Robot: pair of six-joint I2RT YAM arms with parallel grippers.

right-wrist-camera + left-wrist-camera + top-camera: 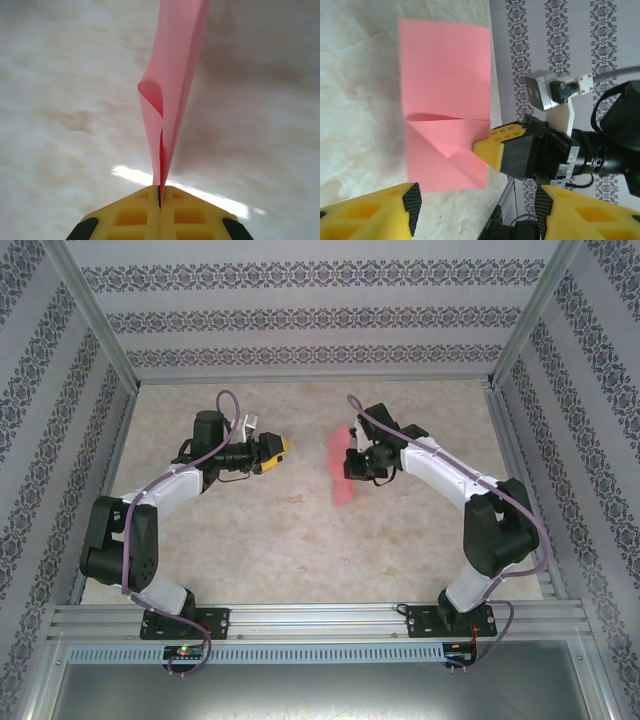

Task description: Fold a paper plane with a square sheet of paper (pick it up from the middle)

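My right pincer (pixel 160 192) is clenched on the paper (pixel 175 75), its two yellow tips pressed together over one edge. From that grip the paper runs straight out ahead of the tips, held up off the desk (pixel 300 550). It is doubled over, and its two layers bulge apart a little way out from the grip before they meet again.

My left pincer (pixel 477 207) is released, the jaws standing wide with nothing between them. It points at the paper from the other side, with a clear gap to it. From the left wrist the paper's flat face is turned toward that pincer. A crease crosses the face and runs toward the spot where the right tips bite, and a slanted fold sits below it. The paper's long side seems to lie crosswise to the line between my left fingers.

The right arm has the paper and the left is the free one, but I judge the next move belongs to the right. It would open and let go of the paper. Only a thin edge is pinched, so the paper may swing or bend when touched.
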